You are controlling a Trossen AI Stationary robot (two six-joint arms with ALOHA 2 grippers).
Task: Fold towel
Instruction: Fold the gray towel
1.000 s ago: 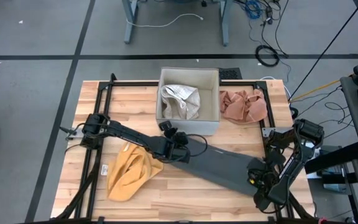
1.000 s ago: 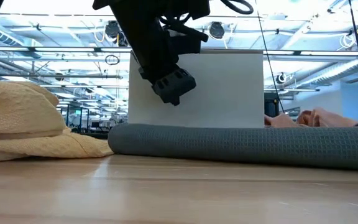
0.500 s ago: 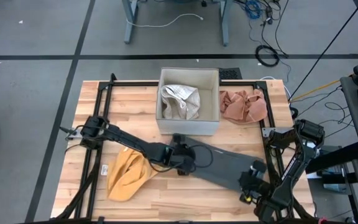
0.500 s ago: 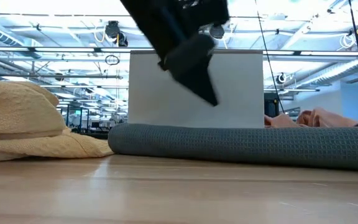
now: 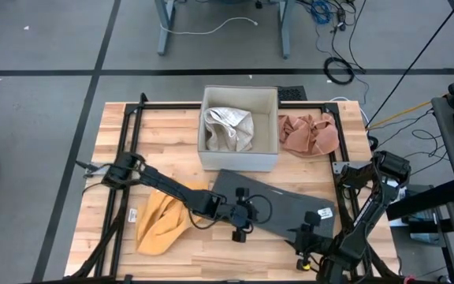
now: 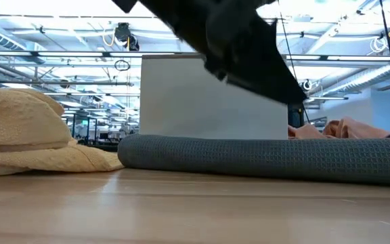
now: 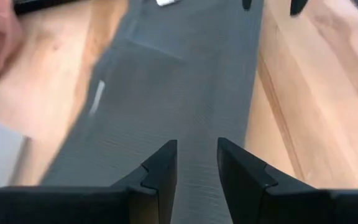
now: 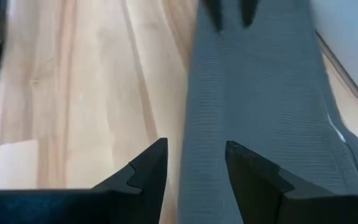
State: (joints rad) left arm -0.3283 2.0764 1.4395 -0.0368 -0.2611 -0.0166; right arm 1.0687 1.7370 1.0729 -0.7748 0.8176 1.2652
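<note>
Four towels: grey towel (image 5: 278, 207), yellow towel (image 5: 162, 221), pink towel (image 5: 309, 134), white towel (image 5: 228, 128) half-hidden in one box (image 5: 240, 157). Left end effector (image 5: 240, 233) and right end effector (image 5: 306, 251) are both narrowly parted and empty.

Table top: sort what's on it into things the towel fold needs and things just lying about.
In the job:
- grey towel
- left gripper, open above the towel
- right gripper, open at the towel's near edge

Lying about:
- yellow cloth
- pink cloth
- white box holding a pale crumpled cloth

no legible text, labels, brand names, numbers or signs in any view, small white tag on grey towel (image 7: 97, 98) too blurred to read
</note>
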